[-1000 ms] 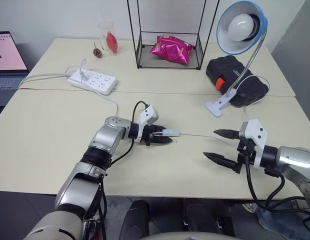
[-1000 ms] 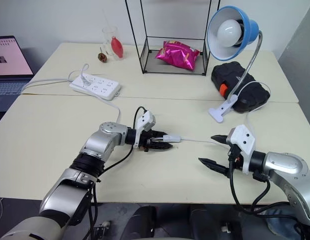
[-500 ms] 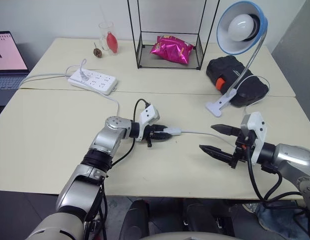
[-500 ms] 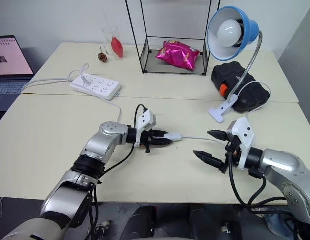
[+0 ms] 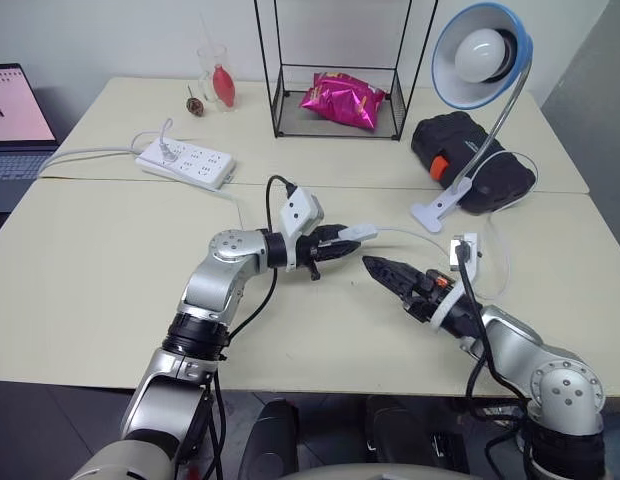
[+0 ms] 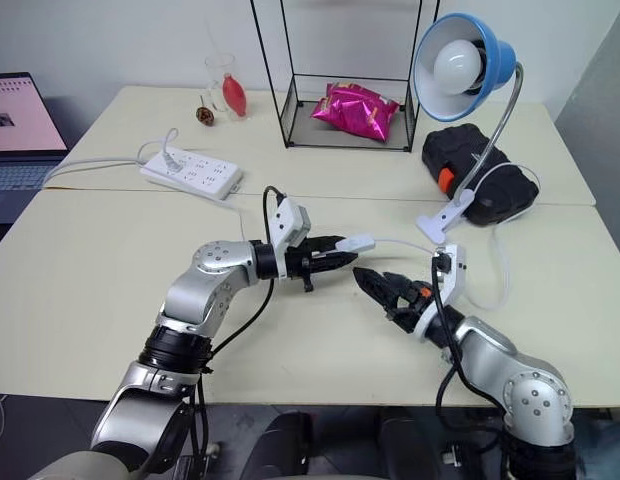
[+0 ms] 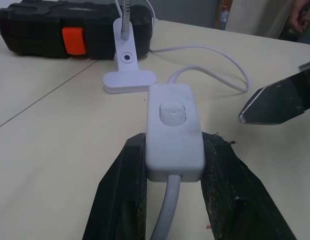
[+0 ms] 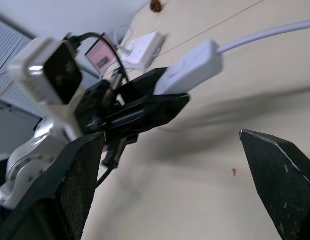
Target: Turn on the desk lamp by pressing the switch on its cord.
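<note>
Two cream desk (image 5: 100, 260) tops meet along a seam, and everything here is placed from the desk lamp (image 5: 477, 90), which stands at the far right with its white clip base (image 5: 437, 208) resting on the desk top. Behind the clip base and touching it lies a black case (image 5: 468, 150) with an orange latch. Well to the lamp's left stands a black wire rack (image 5: 340, 70) holding a pink snack bag (image 5: 342, 99); farther left again lies a white power strip (image 5: 186, 162), with a glass (image 5: 215, 72) holding something red behind it and a laptop (image 5: 18, 120) at the far left edge. The lamp's blue shade (image 6: 458, 60) tilts toward the robot on a silver gooseneck (image 5: 500, 125), and its white bulb (image 5: 484, 52) looks unlit. From the clip base the cord (image 5: 410, 234) loops forward and runs left, off the desk surface, to the switch (image 7: 174, 131). The left claw (image 5: 334, 246) sits forward and left of the clip base, raised above the desk and pointing toward the lamp's side, its two black fingers (image 7: 126, 195) clamped on the sides of the switch so that the rocker button (image 7: 173, 112) faces up and uncovered. The right claw (image 6: 375, 285) lies just below and lampward of the switch, aimed at it with its fingers spread wide apart, holding nothing; one fingertip (image 7: 275, 101) hangs near the switch but does not touch it.
</note>
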You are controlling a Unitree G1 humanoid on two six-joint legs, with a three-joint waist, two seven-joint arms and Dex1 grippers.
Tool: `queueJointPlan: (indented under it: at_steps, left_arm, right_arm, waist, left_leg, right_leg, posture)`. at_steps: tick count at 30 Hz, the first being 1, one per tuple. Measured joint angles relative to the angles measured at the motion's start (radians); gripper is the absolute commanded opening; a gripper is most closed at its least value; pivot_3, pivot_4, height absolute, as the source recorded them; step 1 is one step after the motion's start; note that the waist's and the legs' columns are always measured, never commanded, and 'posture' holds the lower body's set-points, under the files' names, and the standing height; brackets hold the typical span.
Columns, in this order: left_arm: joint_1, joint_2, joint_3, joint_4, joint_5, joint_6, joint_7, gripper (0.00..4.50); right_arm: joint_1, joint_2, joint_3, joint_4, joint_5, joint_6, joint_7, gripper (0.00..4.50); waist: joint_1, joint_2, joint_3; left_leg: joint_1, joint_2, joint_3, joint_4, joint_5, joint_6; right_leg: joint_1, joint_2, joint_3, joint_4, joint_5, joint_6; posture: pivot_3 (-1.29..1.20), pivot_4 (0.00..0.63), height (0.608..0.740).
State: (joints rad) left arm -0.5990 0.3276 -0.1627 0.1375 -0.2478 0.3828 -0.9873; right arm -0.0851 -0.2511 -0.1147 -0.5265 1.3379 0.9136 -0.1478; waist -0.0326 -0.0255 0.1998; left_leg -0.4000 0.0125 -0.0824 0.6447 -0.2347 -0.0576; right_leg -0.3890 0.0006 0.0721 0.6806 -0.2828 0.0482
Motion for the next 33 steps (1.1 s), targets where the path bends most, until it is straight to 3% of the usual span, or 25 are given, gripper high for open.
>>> queueJointPlan:
  at_steps: [11,33]
  left_arm:
    - [0.005,0.027,-0.003,-0.029,-0.005,0.029,0.003,1.1]
    - [0.014,0.043,-0.008,-0.054,-0.004,0.043,-0.003,1.1]
  right_arm:
    - [-0.106,0.156,0.019,0.165,0.019,-0.076,-0.08,4.5]
    - [-0.156,0.259,0.014,0.249,0.02,-0.128,-0.099,4.5]
  waist:
    - [-0.001,0.0,0.0]
    - [-0.004,0.0,0.0]
  left_leg:
    - [0.0,0.0,0.0,-0.002,0.0,0.0]
    - [0.0,0.001,0.0,-0.002,0.0,0.0]
  right_leg:
    - [-0.001,0.0,0.0,0.0,0.001,-0.002]
    - [-0.001,0.001,0.0,-0.001,0.001,-0.003]
  posture:
    - [0.0,0.15,0.74]
    - [0.0,0.15,0.74]
